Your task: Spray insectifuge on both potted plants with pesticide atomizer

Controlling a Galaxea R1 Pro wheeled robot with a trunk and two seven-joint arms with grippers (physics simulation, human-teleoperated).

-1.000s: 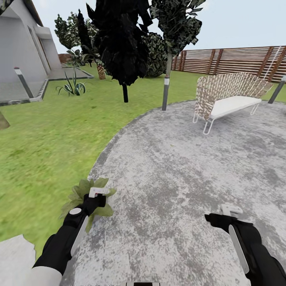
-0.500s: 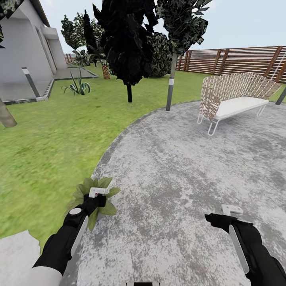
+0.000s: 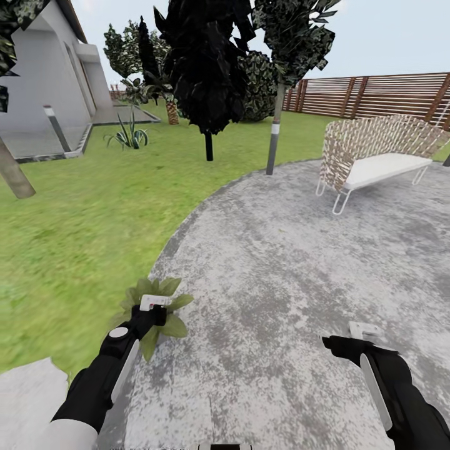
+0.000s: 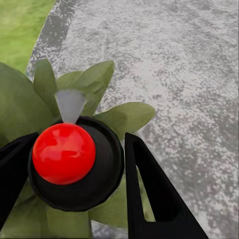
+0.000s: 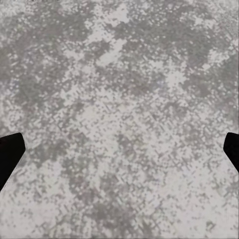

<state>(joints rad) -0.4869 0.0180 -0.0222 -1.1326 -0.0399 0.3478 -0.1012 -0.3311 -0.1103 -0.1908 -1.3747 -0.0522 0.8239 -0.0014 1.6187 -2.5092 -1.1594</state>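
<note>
Left gripper [image 3: 152,310] pinches the pesticide atomizer [image 4: 74,162]; left wrist view shows the black fingers [image 4: 149,189] on either side of its round dark body with the red dot on top and a grey nozzle pointing out over leaves. It's held near left, right above a potted plant [image 3: 156,306] at the patio [image 3: 281,262] edge, likely so spray falls straight onto the rosette. Pot itself hidden under leaves. Right gripper [image 3: 350,340] near right, spread wide and empty over bare paving, fingertip [image 5: 10,154] at the frame edge, parked out of the way. Lawn [image 3: 81,212] runs left of the patio. Second potted plant not spotted. Farther: wicker bench [image 3: 375,156] far right, bollard lamp [image 3: 273,147] at the patio's far rim, dark tree [image 3: 206,69], spiky plant [image 3: 128,134], house [image 3: 44,81] far left, slat fence [image 3: 375,94] at back.
</note>
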